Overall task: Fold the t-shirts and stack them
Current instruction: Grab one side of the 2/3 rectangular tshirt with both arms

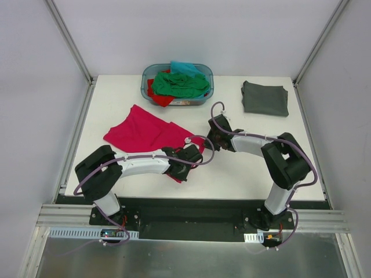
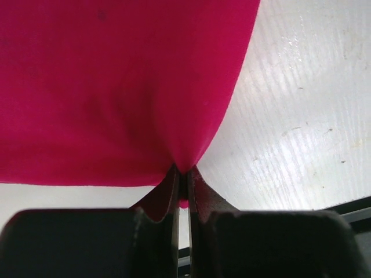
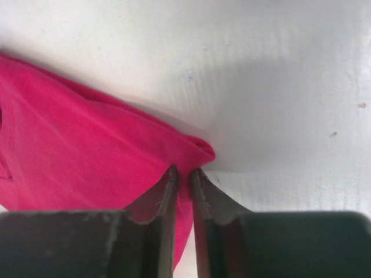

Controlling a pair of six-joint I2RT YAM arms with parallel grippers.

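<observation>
The large crimson-pink t-shirt (image 1: pixel 142 132) lies partly spread on the white table, left of centre. My left gripper (image 1: pixel 184 168) is shut on its near edge; the cloth (image 2: pixel 116 87) lies on the table, pinched in the jaws. My right gripper (image 1: pixel 213 138) is closing on the shirt's right edge, where a fold of cloth (image 3: pixel 87 168) bunches between the jaws. A folded dark grey t-shirt (image 1: pixel 265 97) lies at the back right. Green (image 1: pixel 181 84), red (image 1: pixel 159 97) and teal (image 1: pixel 184 67) t-shirts are heaped in the basket.
The blue-green plastic basket (image 1: pixel 147 88) stands at the back centre of the table (image 1: pixel 243 174). Slanted metal frame posts rise at the back left and back right corners. The two arms almost meet in the middle of the table.
</observation>
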